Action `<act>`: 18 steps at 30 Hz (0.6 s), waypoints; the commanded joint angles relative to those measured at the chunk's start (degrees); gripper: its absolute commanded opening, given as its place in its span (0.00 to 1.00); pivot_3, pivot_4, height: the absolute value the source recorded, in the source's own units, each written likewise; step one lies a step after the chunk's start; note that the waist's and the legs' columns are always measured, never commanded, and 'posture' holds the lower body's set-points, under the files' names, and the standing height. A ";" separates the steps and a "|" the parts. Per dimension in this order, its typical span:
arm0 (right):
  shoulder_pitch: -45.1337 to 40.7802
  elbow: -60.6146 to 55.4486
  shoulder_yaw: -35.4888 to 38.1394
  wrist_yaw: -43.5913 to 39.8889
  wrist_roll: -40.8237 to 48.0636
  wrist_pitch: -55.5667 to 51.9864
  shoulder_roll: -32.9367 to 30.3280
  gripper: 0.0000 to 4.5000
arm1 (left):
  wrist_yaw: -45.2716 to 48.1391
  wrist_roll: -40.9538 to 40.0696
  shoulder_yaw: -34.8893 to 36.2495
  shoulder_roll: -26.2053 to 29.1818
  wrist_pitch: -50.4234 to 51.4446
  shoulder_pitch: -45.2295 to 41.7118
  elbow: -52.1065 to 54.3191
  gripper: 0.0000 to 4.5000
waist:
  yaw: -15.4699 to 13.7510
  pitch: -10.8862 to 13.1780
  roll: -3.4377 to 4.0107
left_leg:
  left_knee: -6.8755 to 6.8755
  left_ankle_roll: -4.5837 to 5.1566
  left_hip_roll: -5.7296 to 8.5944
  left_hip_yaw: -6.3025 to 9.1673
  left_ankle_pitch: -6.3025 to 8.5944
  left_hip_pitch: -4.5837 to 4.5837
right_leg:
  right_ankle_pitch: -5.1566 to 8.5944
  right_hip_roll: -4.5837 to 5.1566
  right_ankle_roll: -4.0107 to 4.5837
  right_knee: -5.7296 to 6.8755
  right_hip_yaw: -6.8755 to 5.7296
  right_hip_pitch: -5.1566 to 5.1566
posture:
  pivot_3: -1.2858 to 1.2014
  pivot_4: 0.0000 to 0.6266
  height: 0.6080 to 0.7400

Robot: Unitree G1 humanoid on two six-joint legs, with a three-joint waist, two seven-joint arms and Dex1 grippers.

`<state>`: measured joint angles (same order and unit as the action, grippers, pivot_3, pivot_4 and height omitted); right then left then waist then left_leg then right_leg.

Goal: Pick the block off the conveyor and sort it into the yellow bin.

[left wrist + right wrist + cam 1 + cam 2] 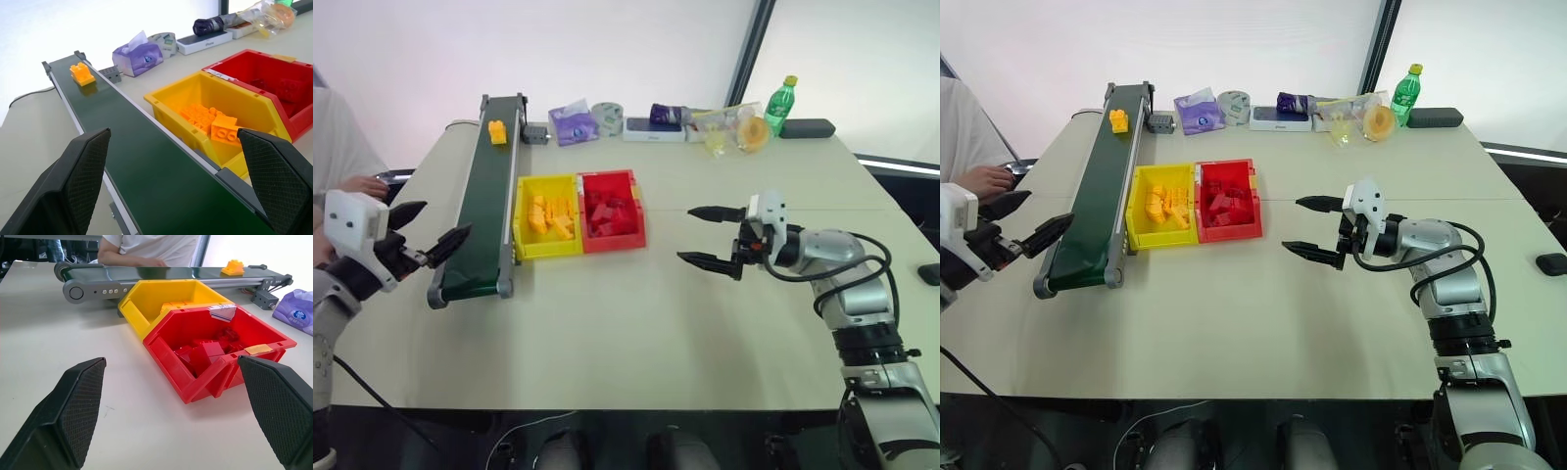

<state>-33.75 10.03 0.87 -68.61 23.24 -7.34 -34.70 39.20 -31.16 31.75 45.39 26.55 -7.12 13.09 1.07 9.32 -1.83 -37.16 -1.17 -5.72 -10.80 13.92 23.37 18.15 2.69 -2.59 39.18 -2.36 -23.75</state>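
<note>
The small yellow-orange block sits on the far end of the conveyor, a dark green belt between grey rails along the table's left side. The yellow bin stands right beside the belt, joined to a red bin. It holds several yellow-orange bricks. My left gripper hovers open just left of the belt's near end, pointing along the belt, far from the block. My right gripper hangs open over the table right of the red bin, pointing at the bins, with nothing in it.
A person sits at the table's left, a hand resting near the conveyor. Along the far edge lie a purple tissue pack, a tape roll, a white box, plastic bags, a green bottle and a dark case.
</note>
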 commanded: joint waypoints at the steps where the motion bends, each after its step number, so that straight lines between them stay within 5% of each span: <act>1: -1.02 -1.38 0.81 0.03 0.49 0.29 -0.05 1.00 | -1.13 0.17 0.00 -0.41 -1.06 -0.81 1.09 0.97 | 0.00 0.00 0.00 | 0.00 0.00 0.00 0.00 0.00 0.00 | 0.00 0.00 0.00 0.00 0.00 0.00 | 0.52 0.24 1.00; 18: -0.84 -1.42 0.87 0.03 0.47 0.59 -0.04 1.00 | -0.67 0.09 0.21 -0.13 -1.94 -1.01 -0.05 0.97 | -0.01 0.00 0.00 | 0.00 0.00 0.00 0.00 0.00 0.00 | 0.00 0.00 0.00 0.00 0.00 0.00 | 0.52 0.24 1.00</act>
<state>-33.74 10.03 0.87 -68.58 23.25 -7.33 -34.70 38.64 -30.63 30.58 44.69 25.61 -7.48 11.99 1.06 9.32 -1.83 -37.17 -1.17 -5.72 -10.81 13.92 23.37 18.15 2.69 -2.59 39.18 -2.36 -23.75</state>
